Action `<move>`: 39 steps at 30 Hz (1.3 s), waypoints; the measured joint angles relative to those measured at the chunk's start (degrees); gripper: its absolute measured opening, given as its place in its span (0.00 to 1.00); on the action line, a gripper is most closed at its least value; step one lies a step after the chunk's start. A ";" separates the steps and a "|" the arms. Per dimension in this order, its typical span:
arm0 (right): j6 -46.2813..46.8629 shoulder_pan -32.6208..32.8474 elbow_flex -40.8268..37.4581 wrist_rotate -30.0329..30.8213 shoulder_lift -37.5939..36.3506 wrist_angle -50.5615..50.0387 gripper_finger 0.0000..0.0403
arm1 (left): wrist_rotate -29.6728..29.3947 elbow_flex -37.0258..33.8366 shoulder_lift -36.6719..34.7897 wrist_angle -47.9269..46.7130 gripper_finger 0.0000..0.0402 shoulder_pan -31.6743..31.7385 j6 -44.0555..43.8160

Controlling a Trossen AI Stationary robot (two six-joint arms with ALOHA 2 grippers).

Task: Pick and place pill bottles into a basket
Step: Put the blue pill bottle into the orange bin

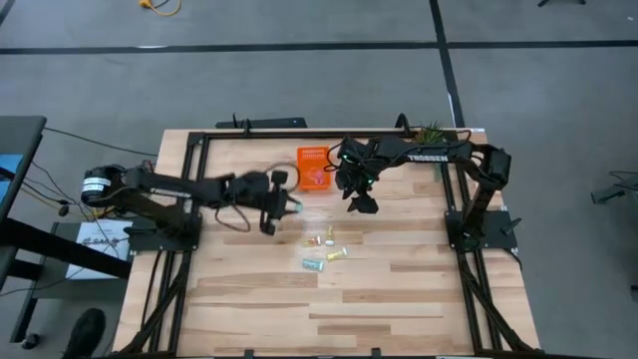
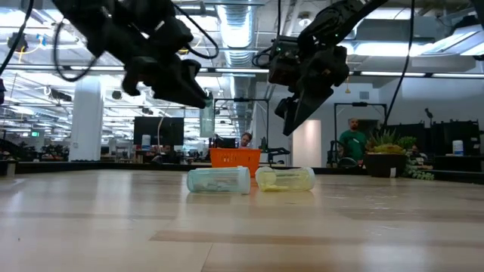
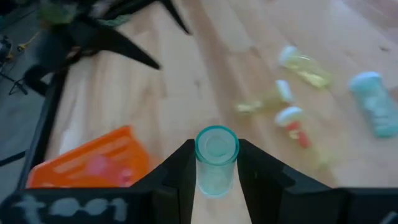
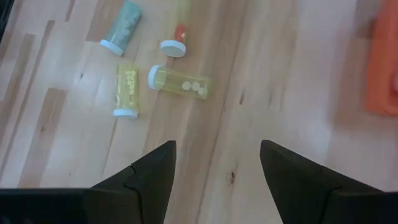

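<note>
wooden table [image 1: 399, 299], open office behind

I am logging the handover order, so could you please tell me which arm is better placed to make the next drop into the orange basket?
Left, I would judge. The left gripper is shut on a teal bottle, with the basket close by. The right gripper is open and empty above the loose bottles.

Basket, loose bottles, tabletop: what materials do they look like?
Basket: likely moulded plastic, bright orange, patterned wall in the left wrist view. Pill bottles: translucent tinted plastic, pills showing through, opaque white caps. Table: pale wood planks, visible grain and seams, satin finish. Left gripper holds a teal bottle.
</note>
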 joint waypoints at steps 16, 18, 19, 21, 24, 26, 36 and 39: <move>-3.65 -7.08 0.00 0.03 0.00 5.73 0.56 | 25.65 8.81 3.14 -0.35 0.23 26.14 4.88; -3.64 -8.03 -0.01 0.04 0.00 6.60 0.56 | 26.08 11.15 6.82 -0.53 0.23 26.50 6.02; -3.63 -8.41 -0.01 0.03 0.00 6.87 0.56 | 26.04 12.42 8.91 -1.26 0.23 26.54 6.75; -3.62 -8.97 0.00 0.03 0.00 6.97 0.56 | 25.45 15.04 13.05 -3.56 0.23 26.91 8.40; -3.30 -9.47 0.00 0.03 0.00 6.93 0.56 | 25.75 19.24 18.29 -6.06 0.23 28.14 10.20; -3.22 -9.62 0.00 0.01 0.00 6.93 0.56 | 26.95 21.81 21.24 -6.92 0.23 29.38 10.27; -1.45 -9.38 -0.02 -0.02 0.00 8.02 0.56 | 29.53 27.80 26.03 -12.71 0.23 32.79 11.69; 0.02 -9.03 -0.02 -0.08 0.00 9.26 0.56 | 29.29 27.80 26.05 -12.97 0.24 32.72 12.04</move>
